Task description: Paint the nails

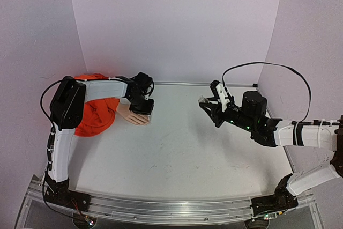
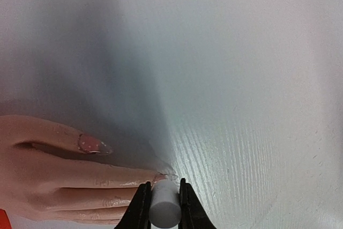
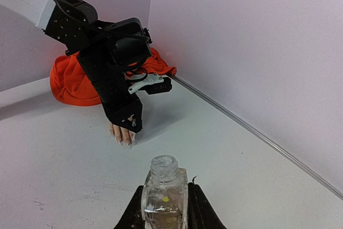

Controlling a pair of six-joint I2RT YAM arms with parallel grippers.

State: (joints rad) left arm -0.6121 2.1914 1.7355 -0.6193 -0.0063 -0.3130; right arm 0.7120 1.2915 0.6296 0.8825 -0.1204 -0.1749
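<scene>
The nails (image 2: 95, 145) — long, pointed, glossy — tip the peach mannequin hand (image 2: 48, 186) lying flat on the table (image 2: 241, 132).

No text, label, brand, number or sign is showing clearly enough to read in any view. At 6 o'clock of the right wrist view, the small clear bottle (image 3: 164, 186) that the right hand (image 3: 164, 210) is gripping is carrying only a tiny yellow speck, not letters. At 6 o'clock of the left wrist view, the white cylinder (image 2: 164, 207) that the left hand (image 2: 163, 186) is clamping is looking plain. One of the nails (image 2: 94, 145), at about 8 o'clock, is showing pale dots that are forming no character.
</scene>
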